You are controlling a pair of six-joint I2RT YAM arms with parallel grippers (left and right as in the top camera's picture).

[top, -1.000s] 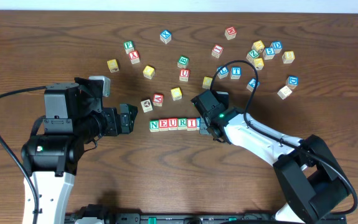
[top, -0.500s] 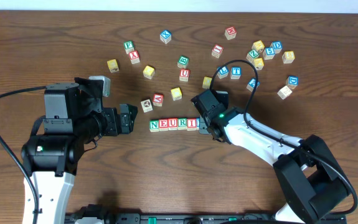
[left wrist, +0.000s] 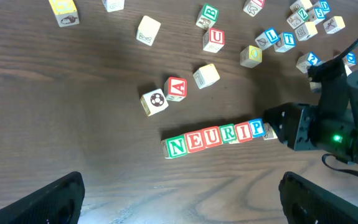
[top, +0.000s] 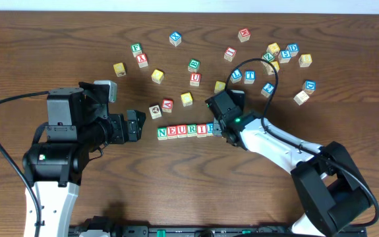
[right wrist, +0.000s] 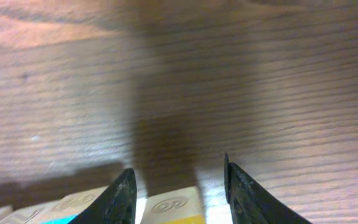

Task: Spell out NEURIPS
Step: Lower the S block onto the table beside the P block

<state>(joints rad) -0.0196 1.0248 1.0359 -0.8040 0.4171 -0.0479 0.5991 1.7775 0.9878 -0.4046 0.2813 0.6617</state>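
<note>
From overhead, the row of cubes [top: 184,131] lies mid-tabletop [top: 57,39], between the left hand [top: 135,125] and the right hand [top: 215,129]. The left wrist view reads green N, red E, red U, green R, red I, blue P, with its own fingers [left wrist: 54,199] spread wide. In the right wrist view, narrowly parted fingers [right wrist: 124,193] flank the yellow-faced end cube [right wrist: 172,208], a gap on each side.

Dark brown wood-grain table [top: 44,52] fills frame. Pale strip [top: 189,4] along top edge. Soft glare lower centre, left wrist view.
</note>
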